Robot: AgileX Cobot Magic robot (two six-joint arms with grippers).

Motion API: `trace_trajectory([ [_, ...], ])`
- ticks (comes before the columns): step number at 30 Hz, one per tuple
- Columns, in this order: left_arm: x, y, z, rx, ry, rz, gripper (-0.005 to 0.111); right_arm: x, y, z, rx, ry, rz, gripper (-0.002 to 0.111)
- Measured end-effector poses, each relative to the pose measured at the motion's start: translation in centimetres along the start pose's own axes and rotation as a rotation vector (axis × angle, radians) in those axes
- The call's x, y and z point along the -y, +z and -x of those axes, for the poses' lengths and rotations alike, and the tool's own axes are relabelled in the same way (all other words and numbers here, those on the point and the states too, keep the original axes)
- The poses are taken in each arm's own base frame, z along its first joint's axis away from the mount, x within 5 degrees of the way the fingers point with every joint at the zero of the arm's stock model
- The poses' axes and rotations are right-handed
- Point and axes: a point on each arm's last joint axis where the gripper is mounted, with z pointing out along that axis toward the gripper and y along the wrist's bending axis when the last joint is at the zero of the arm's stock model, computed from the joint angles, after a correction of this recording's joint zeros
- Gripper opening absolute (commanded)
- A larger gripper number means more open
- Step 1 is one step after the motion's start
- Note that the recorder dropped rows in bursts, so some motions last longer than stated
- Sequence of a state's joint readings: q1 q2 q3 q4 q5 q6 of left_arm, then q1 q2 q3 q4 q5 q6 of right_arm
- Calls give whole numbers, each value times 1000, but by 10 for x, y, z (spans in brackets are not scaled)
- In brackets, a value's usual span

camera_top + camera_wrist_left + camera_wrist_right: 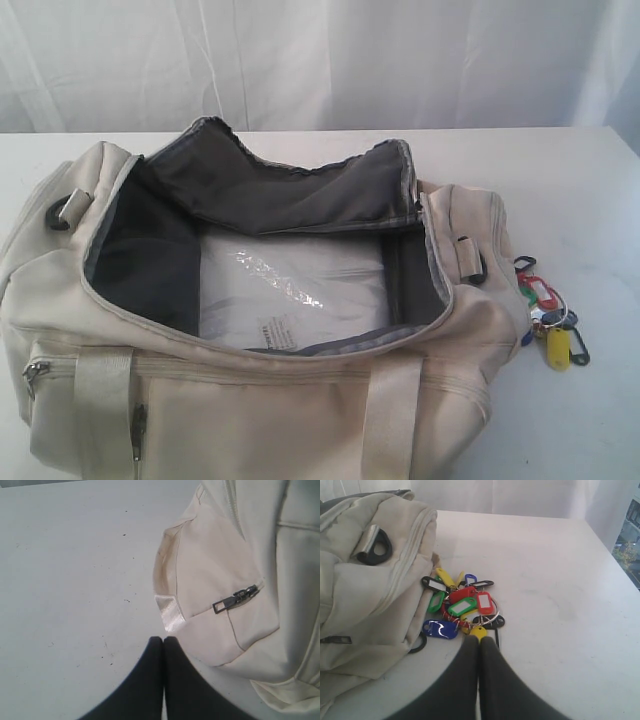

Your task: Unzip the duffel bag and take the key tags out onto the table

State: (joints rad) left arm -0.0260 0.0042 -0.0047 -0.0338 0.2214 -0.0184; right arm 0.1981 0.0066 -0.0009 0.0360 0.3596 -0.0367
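Observation:
The cream duffel bag lies unzipped, its grey-lined mouth gaping wide. The key tags, a small bunch in red, yellow, green, blue and black, rest on the white table against the bag's right end. In the right wrist view the key tags lie beside the bag, just beyond my right gripper, which is shut with nothing in it. My left gripper is almost shut over the table, close to the bag's end pocket. Neither gripper shows in the exterior view.
A clear plastic-wrapped white sheet with a barcode tag lies inside the bag. A grey zipper pull hangs on the end pocket. A black D-ring sits on the bag's right end. White curtains hang behind the table.

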Motion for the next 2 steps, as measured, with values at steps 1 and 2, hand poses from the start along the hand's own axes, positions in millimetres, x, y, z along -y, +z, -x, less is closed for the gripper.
trace_trajectory([
  [1, 0, 0, 0, 0, 0, 0, 0, 0, 0, 0, 0, 0, 0, 0],
  [2, 0, 0, 0, 0, 0, 0, 0, 0, 0, 0, 0, 0, 0, 0],
])
